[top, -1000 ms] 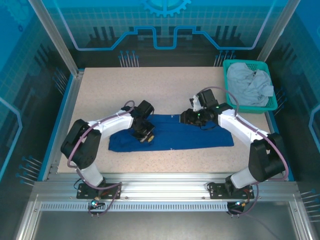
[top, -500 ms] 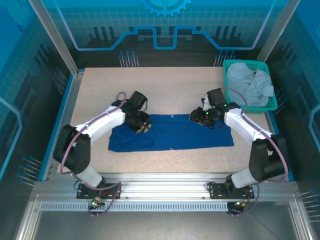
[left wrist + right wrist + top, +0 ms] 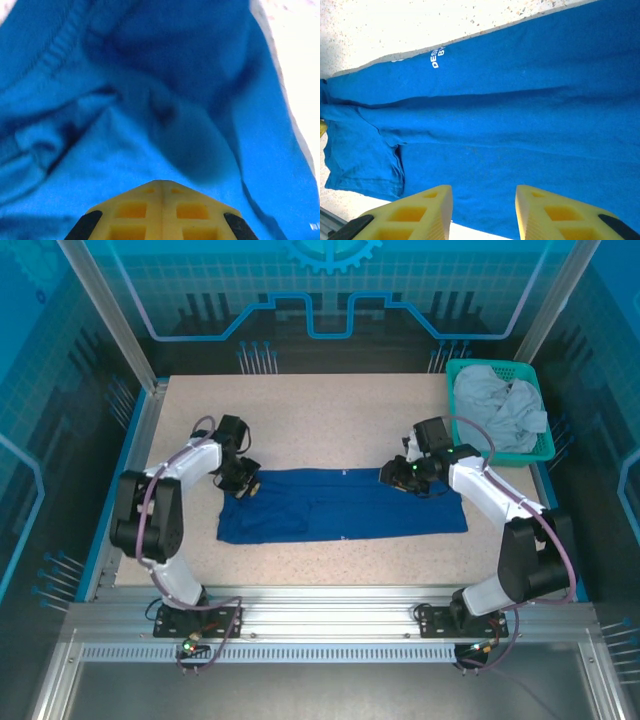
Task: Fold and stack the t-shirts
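Left gripper (image 3: 243, 485) has swung from the left part of the blue shirt (image 3: 345, 505) out to its far-left corner. Right gripper (image 3: 392, 475) shifted slightly right and now sits over the shirt's far edge, right of centre.

Blue shirt lies flat on the worktop (image 3: 330, 410) as a long band running left to right, apparently already folded lengthwise. Grey shirt (image 3: 500, 412) is crumpled in the basket (image 3: 490, 364) at the far right corner, untouched, well apart from the blue one.

Left wrist view: left gripper (image 3: 162, 200) has its jaws pressed together, blue cloth (image 3: 165, 90) right under the tip, rumpled with a seam showing. Cannot tell if any cloth is pinched between them.

Right wrist view: right gripper (image 3: 482, 200) has its jaws moderately apart with nothing between, hovering over smooth cloth (image 3: 520, 115). A white print (image 3: 436, 56) shows near the shirt's edge.

Likely reason for the placement: one gripper at each end region of the band, setting up a crosswise fold. The left end probably gets brought over toward the right. The right gripper looks ready to pin or take the far edge so the band doesn't slide.
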Tool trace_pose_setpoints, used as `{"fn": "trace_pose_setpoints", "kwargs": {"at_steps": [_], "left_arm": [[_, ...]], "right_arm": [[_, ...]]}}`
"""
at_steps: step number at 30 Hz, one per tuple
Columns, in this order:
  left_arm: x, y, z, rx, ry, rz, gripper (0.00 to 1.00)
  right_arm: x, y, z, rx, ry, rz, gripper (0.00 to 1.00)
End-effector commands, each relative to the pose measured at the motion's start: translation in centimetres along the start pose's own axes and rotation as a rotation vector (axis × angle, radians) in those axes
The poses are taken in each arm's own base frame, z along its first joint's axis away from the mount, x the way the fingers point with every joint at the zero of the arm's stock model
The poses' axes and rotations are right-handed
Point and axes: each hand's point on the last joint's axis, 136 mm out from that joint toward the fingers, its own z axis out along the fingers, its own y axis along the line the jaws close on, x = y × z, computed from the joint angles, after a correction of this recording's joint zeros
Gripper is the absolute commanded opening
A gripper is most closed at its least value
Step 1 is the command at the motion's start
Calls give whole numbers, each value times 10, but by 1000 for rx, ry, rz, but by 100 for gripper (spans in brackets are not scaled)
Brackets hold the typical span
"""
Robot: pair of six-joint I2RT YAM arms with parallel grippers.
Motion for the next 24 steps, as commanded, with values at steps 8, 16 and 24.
{"fn": "trace_pose_setpoints", "kwargs": {"at_steps": [8, 16, 24], "left_arm": [[-43, -26, 30, -89, -42, 78, 2], [-36, -32, -20, -46, -131, 52, 18], [28, -31, -1, 64, 18, -75, 19]], "right_arm": [[1, -31, 2, 106, 47, 33, 38], [-14, -75, -3, 244, 50, 87, 38], [-21, -123, 2, 406, 152, 151, 38]]}}
